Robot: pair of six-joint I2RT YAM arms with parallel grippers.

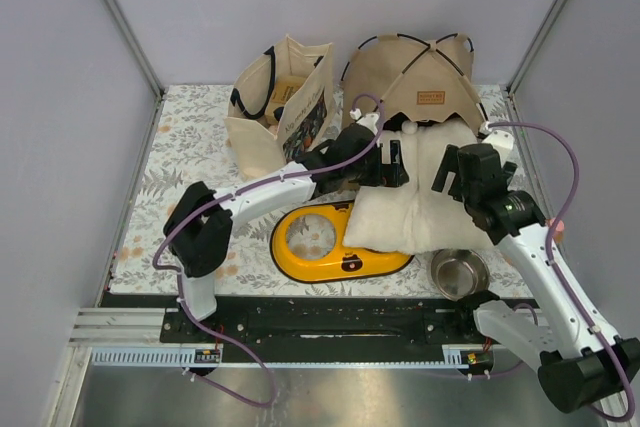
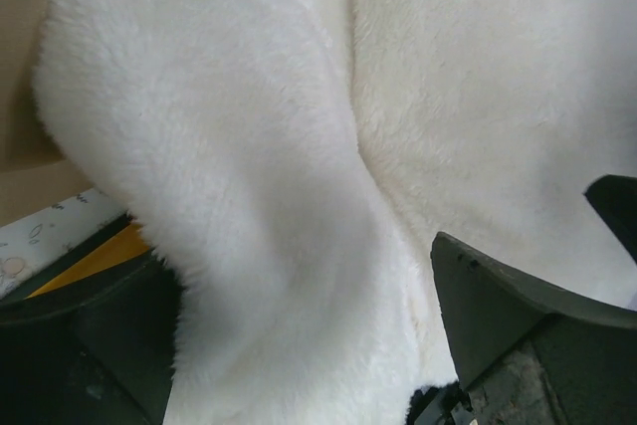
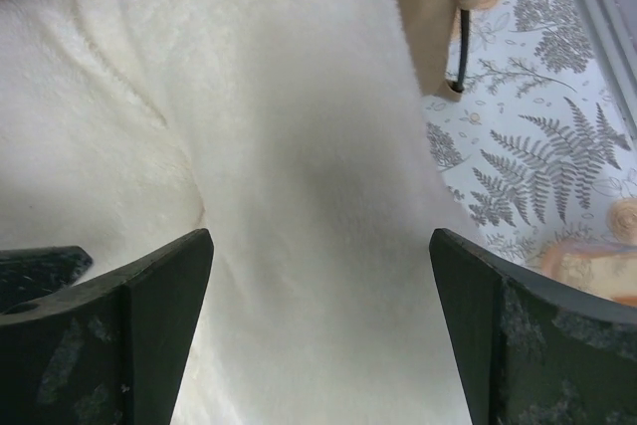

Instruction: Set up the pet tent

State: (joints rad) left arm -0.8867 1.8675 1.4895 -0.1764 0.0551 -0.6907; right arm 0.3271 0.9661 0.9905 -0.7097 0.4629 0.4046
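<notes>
A: Left pincer (image 2: 289, 286) and right pincer (image 3: 318, 246)?
B: Both spread wide over the pillow (image 1: 420, 202), gripping nothing.
A: Pet tent (image 1: 410, 72)?
B: Upright at the tabletop (image 1: 190, 137) far edge, just behind the pillow.

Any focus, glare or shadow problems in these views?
Top view: sharp, evenly lit, no glare on the tent. Left wrist: pillow fills the frame, soft and blurred up close. Right wrist: pillow bright, grey shadow across its middle; table print crisp.

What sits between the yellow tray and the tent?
The cream pillow, lying flat from the doorway of the tent down to the yellow tray. The top view shows it.
</notes>
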